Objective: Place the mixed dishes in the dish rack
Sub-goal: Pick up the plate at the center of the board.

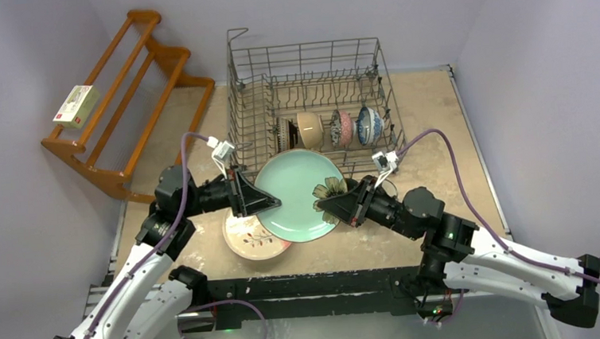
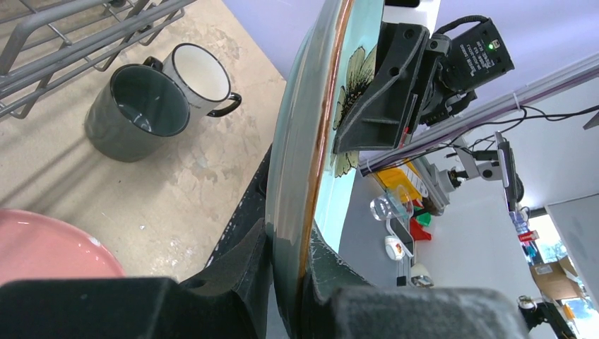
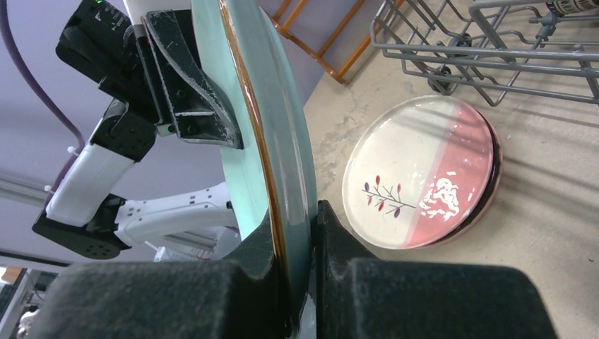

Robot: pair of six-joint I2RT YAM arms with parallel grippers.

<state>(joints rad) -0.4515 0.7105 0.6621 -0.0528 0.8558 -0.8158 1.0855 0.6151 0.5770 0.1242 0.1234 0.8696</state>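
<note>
Mint green plate held off the table, gripped at opposite rims by the left gripper and right gripper, both clamped on it.
Likely a handover: one arm must let go before the other stands it between tines. Below lies the pink-and-white plate; beyond, the dish rack holds a beige bowl and two patterned bowls.

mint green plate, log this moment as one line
mint green plate: held up, outside dish rack | left gripper: shut on rim | right gripper: shut on opposite rim | pink-and-white plate: on table
</note>
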